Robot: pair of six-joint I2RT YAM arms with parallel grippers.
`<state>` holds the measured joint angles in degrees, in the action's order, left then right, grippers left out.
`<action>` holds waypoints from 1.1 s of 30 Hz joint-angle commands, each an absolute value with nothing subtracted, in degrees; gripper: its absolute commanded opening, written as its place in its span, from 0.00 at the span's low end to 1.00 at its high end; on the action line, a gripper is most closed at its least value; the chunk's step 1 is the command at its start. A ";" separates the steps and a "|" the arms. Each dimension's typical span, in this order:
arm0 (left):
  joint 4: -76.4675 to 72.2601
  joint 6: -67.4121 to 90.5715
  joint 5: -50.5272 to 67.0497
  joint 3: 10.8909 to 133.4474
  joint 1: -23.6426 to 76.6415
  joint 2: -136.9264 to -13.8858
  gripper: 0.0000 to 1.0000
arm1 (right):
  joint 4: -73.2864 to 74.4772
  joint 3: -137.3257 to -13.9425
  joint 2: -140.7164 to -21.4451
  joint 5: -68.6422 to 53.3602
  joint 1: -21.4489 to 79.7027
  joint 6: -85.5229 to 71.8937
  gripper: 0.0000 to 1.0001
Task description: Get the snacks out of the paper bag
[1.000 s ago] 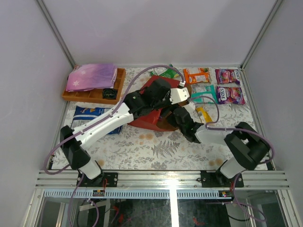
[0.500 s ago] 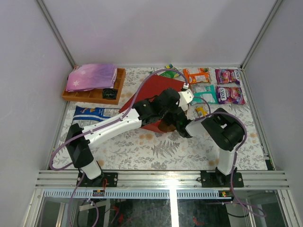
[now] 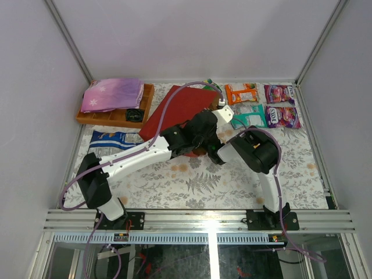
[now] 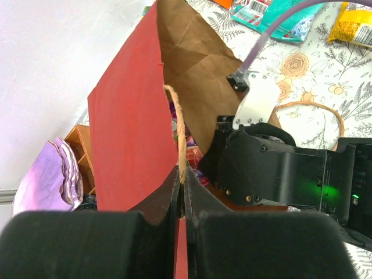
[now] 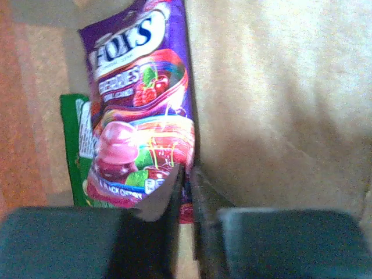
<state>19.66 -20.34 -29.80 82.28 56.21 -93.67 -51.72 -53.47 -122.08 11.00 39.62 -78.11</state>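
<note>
The paper bag (image 3: 174, 109) lies on its side, red outside and brown inside (image 4: 197, 70). My left gripper (image 4: 181, 174) is shut on its upper rim, at the thin loop handle (image 4: 177, 125), and holds the mouth up. My right arm (image 3: 250, 148) reaches into the mouth. Its gripper (image 5: 189, 171) is shut on the lower edge of a purple-magenta snack packet (image 5: 139, 99), with a green packet (image 5: 74, 151) beneath. Other snacks lie to the right of the bag: orange (image 3: 241, 93), teal (image 3: 251, 114), two purple (image 3: 279, 93) (image 3: 283, 117).
A wooden tray (image 3: 116, 118) with a folded purple cloth (image 3: 113, 94) stands at the back left. A blue-and-white packet (image 3: 113, 139) lies left of the bag. A green packet (image 3: 206, 88) peeks out behind it, and a yellow packet (image 4: 351, 23) lies near the teal one.
My right arm has swung left and gone deep into the bag, and its gripper has closed on the purple packet. The left gripper still holds the bag's rim, and the red side still faces up.
</note>
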 commanded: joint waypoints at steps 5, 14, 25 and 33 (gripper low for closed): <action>11.46 -20.02 -34.00 79.33 55.59 -89.66 0.00 | -55.44 -51.28 -115.90 4.33 39.02 -70.28 0.00; 8.82 -19.80 -43.58 78.13 54.03 -91.16 0.00 | -33.21 -48.37 -88.19 0.09 39.02 -56.99 0.00; 17.99 -9.08 -46.73 84.10 47.27 -91.11 0.00 | -6.74 -47.32 -68.78 -15.55 32.43 -48.93 0.00; 24.16 -3.94 -42.57 85.28 44.62 -88.98 0.00 | 11.83 -53.06 -56.61 -16.00 18.36 -39.88 0.00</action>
